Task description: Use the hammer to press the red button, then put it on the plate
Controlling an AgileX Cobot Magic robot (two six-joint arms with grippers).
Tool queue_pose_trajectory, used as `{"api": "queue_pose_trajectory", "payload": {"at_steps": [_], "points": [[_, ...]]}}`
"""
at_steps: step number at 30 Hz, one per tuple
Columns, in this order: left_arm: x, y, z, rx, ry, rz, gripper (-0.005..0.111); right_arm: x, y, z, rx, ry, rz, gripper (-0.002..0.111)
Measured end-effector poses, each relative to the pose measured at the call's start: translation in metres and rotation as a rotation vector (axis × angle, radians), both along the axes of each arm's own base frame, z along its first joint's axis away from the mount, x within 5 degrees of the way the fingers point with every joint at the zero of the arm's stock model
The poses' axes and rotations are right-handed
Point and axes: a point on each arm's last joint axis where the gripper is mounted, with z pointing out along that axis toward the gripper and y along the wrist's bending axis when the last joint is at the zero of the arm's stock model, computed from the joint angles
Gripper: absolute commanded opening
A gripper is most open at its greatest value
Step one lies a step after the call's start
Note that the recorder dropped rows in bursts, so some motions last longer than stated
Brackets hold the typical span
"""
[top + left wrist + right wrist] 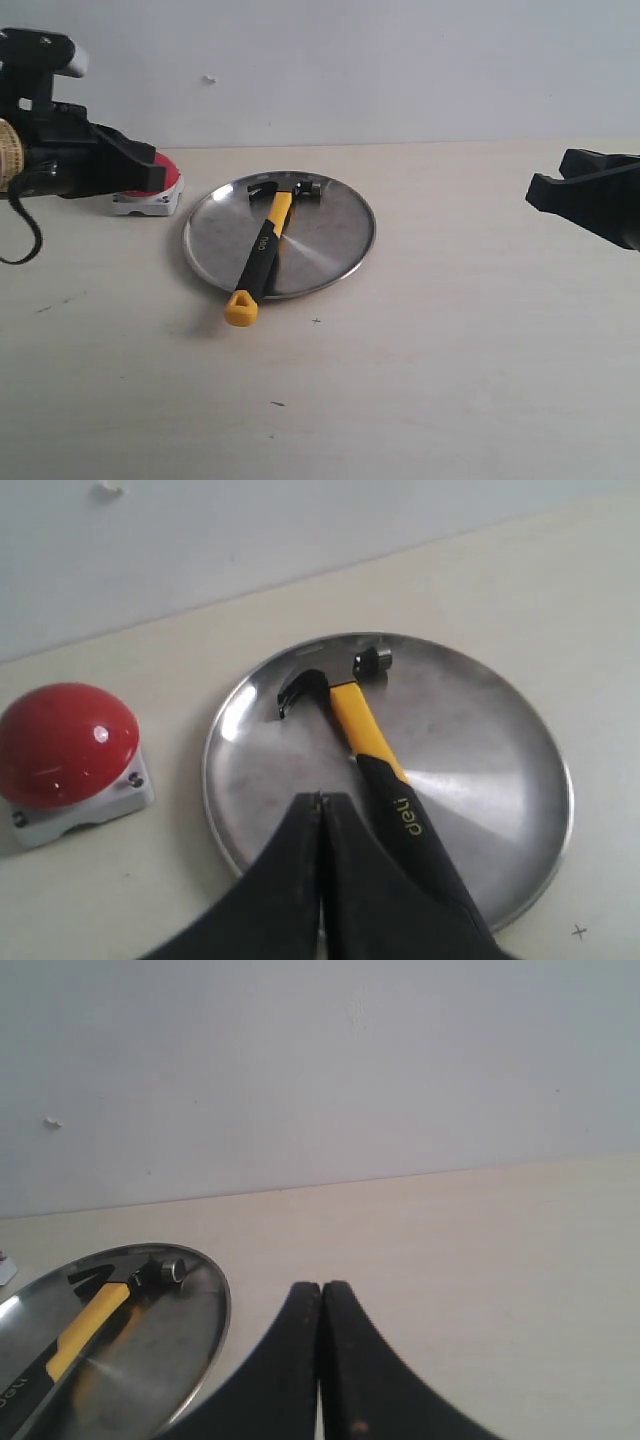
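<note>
The hammer (268, 243) lies across the silver plate (340, 235), its dark head at the far rim and its yellow loop end hanging over the near rim onto the table. The red button (170, 180) on its grey base sits left of the plate, partly hidden by my left gripper (150, 172), which hovers there shut and empty. In the left wrist view the button (62, 742), hammer (365, 735) and plate (500, 780) lie beyond the shut left gripper (320, 798). My right gripper (540, 190) is shut and empty at the far right, its fingertips (322, 1288) pressed together.
The light wooden table (420, 380) stretches in front of and right of the plate, ending at a pale wall (350, 60) behind. The left arm's black body and cable (25, 235) hang at the left edge.
</note>
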Motion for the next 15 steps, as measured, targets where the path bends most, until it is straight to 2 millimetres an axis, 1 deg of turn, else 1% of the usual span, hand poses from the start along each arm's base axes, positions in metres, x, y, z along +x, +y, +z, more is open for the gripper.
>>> {"api": "queue_pose_trajectory", "payload": {"at_steps": [5, 7, 10, 15], "points": [[-0.034, 0.007, 0.033, -0.039, -0.125, -0.047, 0.0, 0.0, 0.0, 0.0, 0.0, 0.0, 0.0, 0.0], [-0.047, 0.007, 0.041, -0.065, -0.163, -0.079, 0.0, 0.0, 0.0, 0.0, 0.0, 0.0, 0.0, 0.0], [-0.065, 0.011, 0.047, -0.086, -0.2, -0.101, 0.0, 0.0, 0.0, 0.0, 0.0, 0.0, 0.0, 0.0], [-0.087, 0.018, 0.054, -0.097, -0.249, -0.102, 0.0, 0.0, 0.0, 0.0, 0.0, 0.0, 0.0, 0.0]]}}
